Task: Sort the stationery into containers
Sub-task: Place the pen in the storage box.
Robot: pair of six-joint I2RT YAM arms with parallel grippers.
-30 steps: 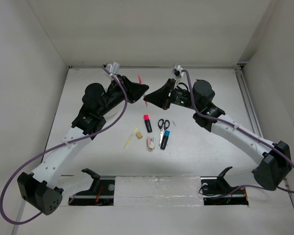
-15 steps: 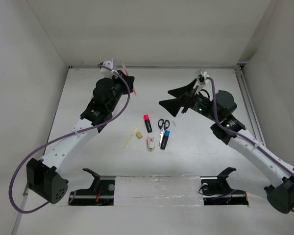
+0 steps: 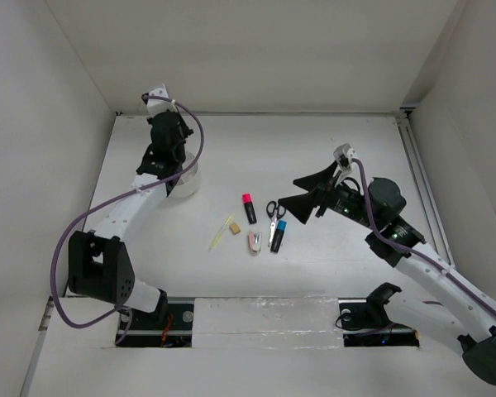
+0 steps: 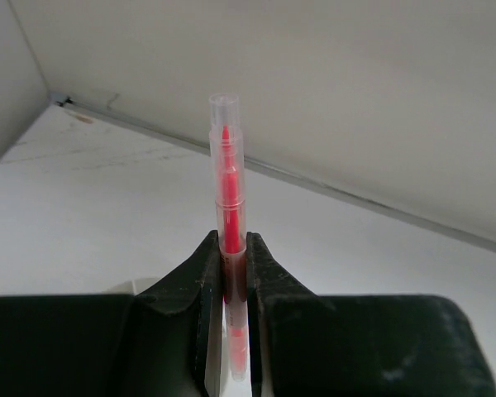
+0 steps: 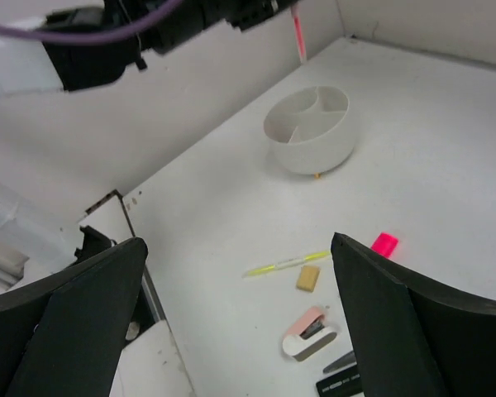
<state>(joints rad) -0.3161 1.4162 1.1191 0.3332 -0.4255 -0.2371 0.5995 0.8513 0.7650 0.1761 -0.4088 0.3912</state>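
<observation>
While the left gripper (image 3: pixel 170 149) hangs over the white tray (image 3: pixel 190 186) at the far left in the top view, the right gripper (image 3: pixel 288 191) stands spread wide beside the scissors (image 3: pixel 274 209), well apart from the tray; in the left wrist view the jaws pinch a pink pen (image 4: pixel 229 174), its long axis running straight out past them; in the right wrist view the pen hangs upright above the tray's far rim, and a further leftward swing by the left arm looks likely.
</observation>
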